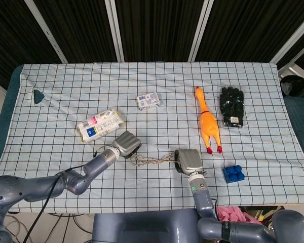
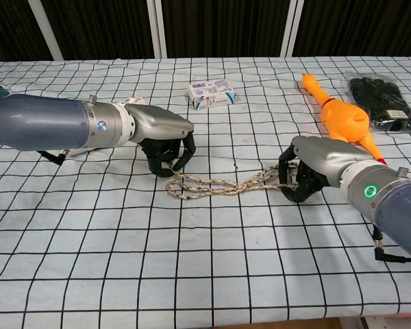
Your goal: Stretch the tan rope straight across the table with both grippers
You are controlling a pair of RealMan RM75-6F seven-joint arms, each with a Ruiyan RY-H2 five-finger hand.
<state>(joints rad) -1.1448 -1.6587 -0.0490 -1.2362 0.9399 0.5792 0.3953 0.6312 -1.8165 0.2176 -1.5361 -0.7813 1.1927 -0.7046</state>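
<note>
The tan rope (image 2: 219,185) lies on the checked tablecloth between my two hands, doubled in loose loops and still slack; in the head view the rope (image 1: 152,160) is a short strand. My left hand (image 2: 163,140) grips its left end with fingers curled down around it; from the head camera that hand (image 1: 125,143) sits left of centre. My right hand (image 2: 315,168) grips the right end, fingers closed over it, also seen as the right hand (image 1: 186,161) near the front edge.
A rubber chicken (image 1: 207,121) lies right of centre, with black gloves in a bag (image 1: 231,107) beyond it. A blue block (image 1: 233,174) sits near my right hand. A wipes packet (image 1: 100,125) lies behind my left hand, a small box (image 1: 148,100) farther back.
</note>
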